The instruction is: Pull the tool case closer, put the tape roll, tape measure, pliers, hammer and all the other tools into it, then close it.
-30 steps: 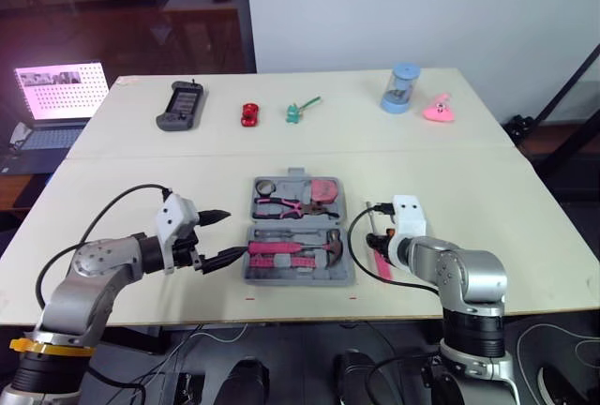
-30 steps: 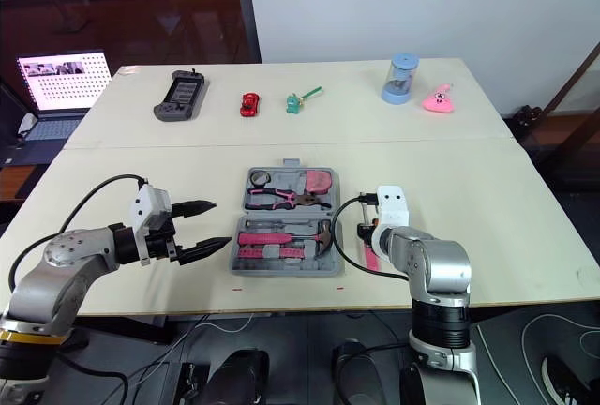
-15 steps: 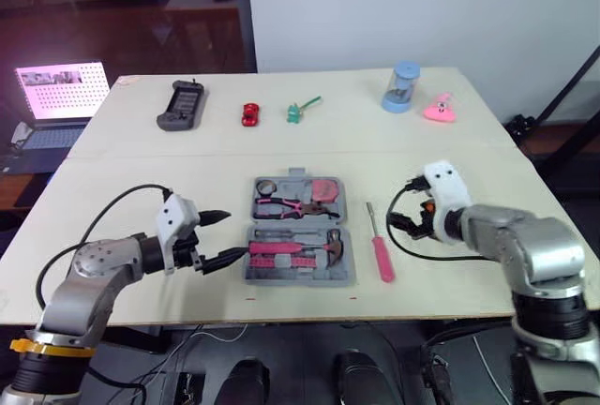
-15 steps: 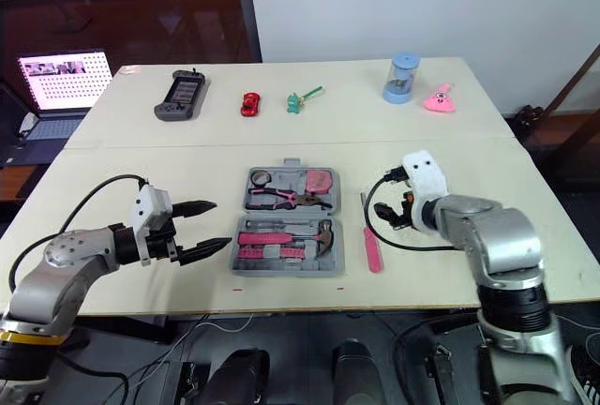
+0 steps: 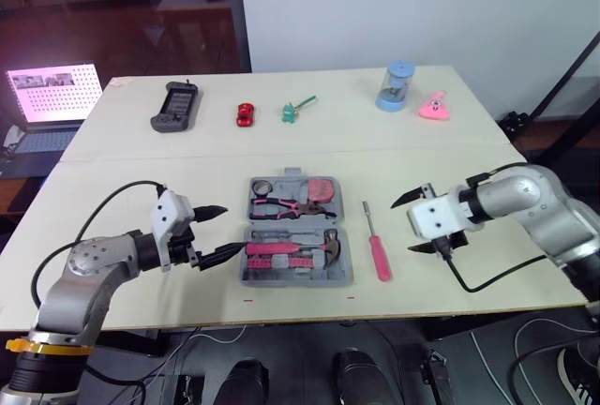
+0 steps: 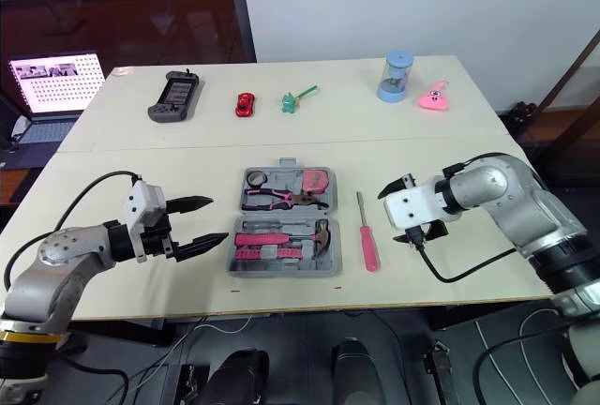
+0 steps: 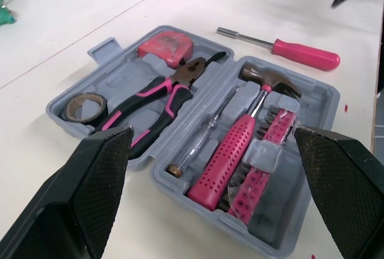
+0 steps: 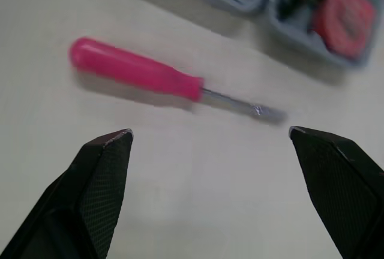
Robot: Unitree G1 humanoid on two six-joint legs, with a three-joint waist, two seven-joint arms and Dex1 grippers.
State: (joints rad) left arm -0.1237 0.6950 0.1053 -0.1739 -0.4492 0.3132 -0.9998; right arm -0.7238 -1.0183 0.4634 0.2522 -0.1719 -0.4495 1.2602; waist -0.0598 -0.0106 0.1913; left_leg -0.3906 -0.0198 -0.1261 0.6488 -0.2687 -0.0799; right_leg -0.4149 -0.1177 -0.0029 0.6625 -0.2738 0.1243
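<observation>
Tools already fill most of the open tool case (image 5: 295,279), which sits on the tabletop close to the near edge, within easy reach of both arms. In its far half lie the tape roll (image 5: 265,187), the pliers (image 5: 286,206) and the tape measure (image 5: 322,187). The hammer (image 5: 295,247) rests in the near half, beside a thin driver and a row of bits, each in its moulded slot.

One piece is left out: a pink screwdriver (image 5: 377,253), flat on the tabletop just right of the case, handle toward the near edge and shaft pointing away. That looks like why the right claw (image 5: 401,227) hangs a little further right of it, spread wide and holding nothing, its tips turned toward the tool as if lining up to take it by the handle.

The left claw (image 5: 232,229) waits at the case's left side, also wide open and empty, one tip close to the near-left rim. I'd guess it is placed there to steady the case, or to be ready for the lid once the last tool is in.
</observation>
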